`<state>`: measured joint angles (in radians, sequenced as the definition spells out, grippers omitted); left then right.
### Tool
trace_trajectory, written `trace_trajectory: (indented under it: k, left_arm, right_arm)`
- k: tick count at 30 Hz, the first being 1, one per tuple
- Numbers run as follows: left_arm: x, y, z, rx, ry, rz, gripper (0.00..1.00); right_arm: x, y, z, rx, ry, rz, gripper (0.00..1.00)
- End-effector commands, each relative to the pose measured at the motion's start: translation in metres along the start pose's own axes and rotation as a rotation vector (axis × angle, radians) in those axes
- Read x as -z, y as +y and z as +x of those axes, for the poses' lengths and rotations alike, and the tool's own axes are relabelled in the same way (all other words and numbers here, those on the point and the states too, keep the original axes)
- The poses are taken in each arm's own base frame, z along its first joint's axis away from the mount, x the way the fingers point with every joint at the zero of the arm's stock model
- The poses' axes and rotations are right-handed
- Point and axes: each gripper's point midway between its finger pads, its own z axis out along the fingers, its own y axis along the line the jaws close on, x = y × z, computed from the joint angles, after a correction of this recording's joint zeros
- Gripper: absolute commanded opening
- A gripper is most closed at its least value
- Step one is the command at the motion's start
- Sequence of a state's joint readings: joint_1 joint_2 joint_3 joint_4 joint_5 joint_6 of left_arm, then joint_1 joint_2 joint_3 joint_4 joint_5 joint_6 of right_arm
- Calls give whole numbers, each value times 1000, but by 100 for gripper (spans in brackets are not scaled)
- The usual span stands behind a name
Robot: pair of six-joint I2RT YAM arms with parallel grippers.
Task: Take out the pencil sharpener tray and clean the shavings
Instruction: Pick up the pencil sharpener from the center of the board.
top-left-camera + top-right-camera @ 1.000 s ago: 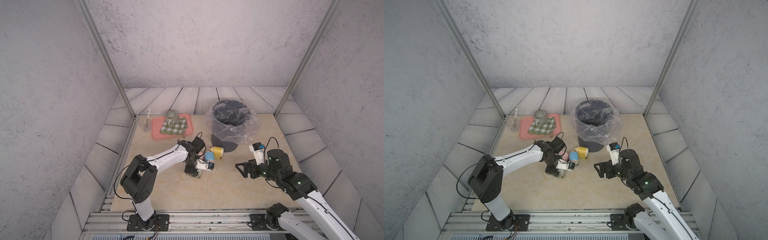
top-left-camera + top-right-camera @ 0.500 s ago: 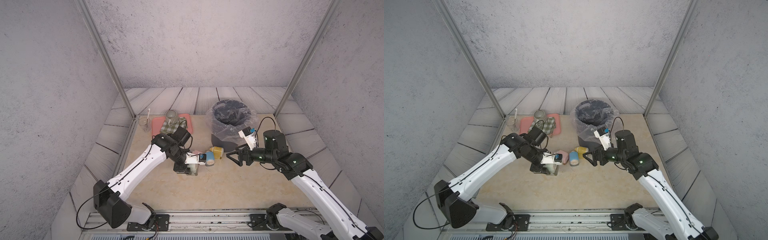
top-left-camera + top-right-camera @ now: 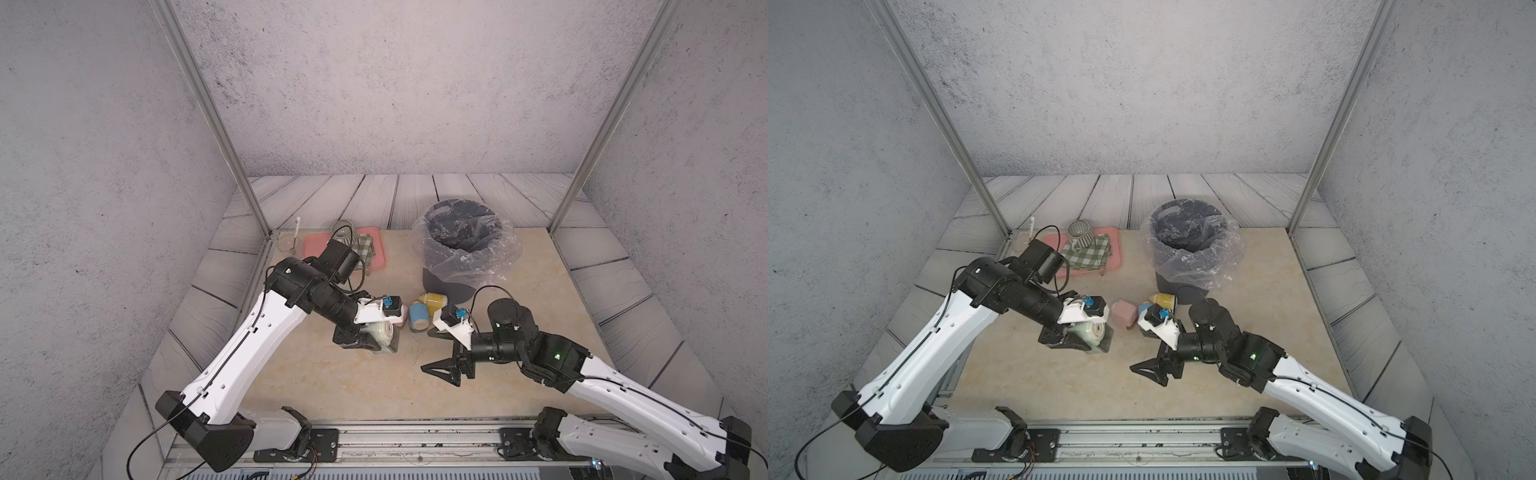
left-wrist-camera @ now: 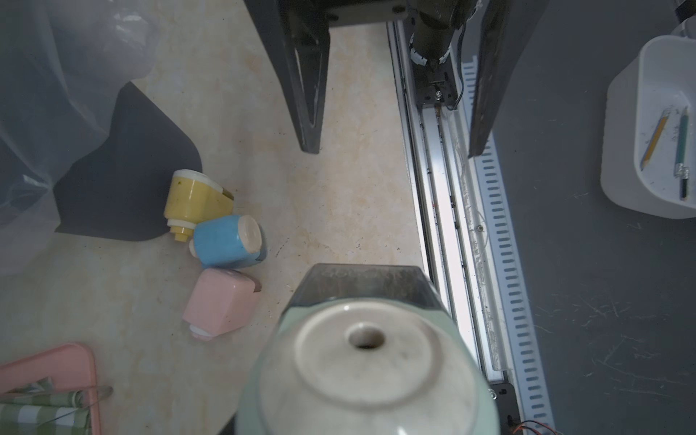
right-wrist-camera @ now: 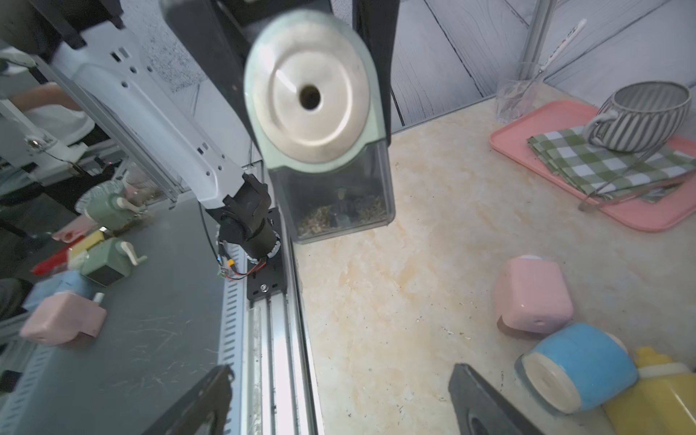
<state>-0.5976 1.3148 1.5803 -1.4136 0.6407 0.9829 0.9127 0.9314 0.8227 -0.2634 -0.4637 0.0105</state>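
Guessing the smoky tray [image 5: 335, 196] is light, slick plastic; left jaws clamp the sharpener [image 5: 312, 94], right jaws wide open, pinch its sides.

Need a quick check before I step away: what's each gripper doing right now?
Left gripper: closed on the green pencil sharpener.
Right gripper: jaws open, holding nothing.

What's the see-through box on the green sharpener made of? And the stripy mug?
On the green pencil sharpener, the shavings tray looks like smoky clear plastic: shavings show through its glossy walls. The striped mug seems glazed ceramic, thick-rimmed and ridged, though that's uncertain.
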Motion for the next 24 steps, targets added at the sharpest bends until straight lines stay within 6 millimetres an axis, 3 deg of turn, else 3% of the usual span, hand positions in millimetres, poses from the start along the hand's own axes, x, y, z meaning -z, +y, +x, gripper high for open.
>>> trace_trajectory:
  k: [1, 8, 14, 18, 24]
  left_arm:
    - [3, -21, -10, 50, -75, 83, 0]
    - [-3, -23, 3, 103, -14, 101, 0]
    - [-7, -21, 11, 108, 43, 94, 0]
    - [-11, -20, 17, 107, 82, 88, 0]
    - [-9, -18, 14, 84, 64, 56, 0]
  right_arm:
    - [-7, -18, -32, 118, -119, 95, 89]
    - [-17, -11, -48, 140, -161, 39, 86]
    - [-18, 9, -49, 135, -170, -61, 85]
    - [-17, 23, -49, 122, -170, -131, 90]
    - [-21, 26, -51, 116, -178, -143, 93]
